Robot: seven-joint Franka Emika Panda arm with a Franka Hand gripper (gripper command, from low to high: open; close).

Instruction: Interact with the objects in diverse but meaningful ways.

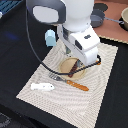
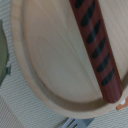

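The gripper [image 1: 75, 64] hung low over the plate [image 2: 45, 75], its fingers partly open; the brown stick [image 2: 97, 47] lay directly beneath them.

readable text: none
stick [image 2: 97, 47]: black diagonal stripes only, no lettering
plate [image 2: 45, 55]: plain, no label

The exterior view looks down at an angle from some way off, taking in the whole woven mat [image 1: 70, 85] on the black table [image 1: 15, 60], with the arm filling the upper centre of the frame. The wrist view looks almost straight down, very close. Both share the tan plate [image 1: 67, 65] [image 2: 45, 60] and the brown stick [image 1: 75, 66] [image 2: 97, 50] on it.
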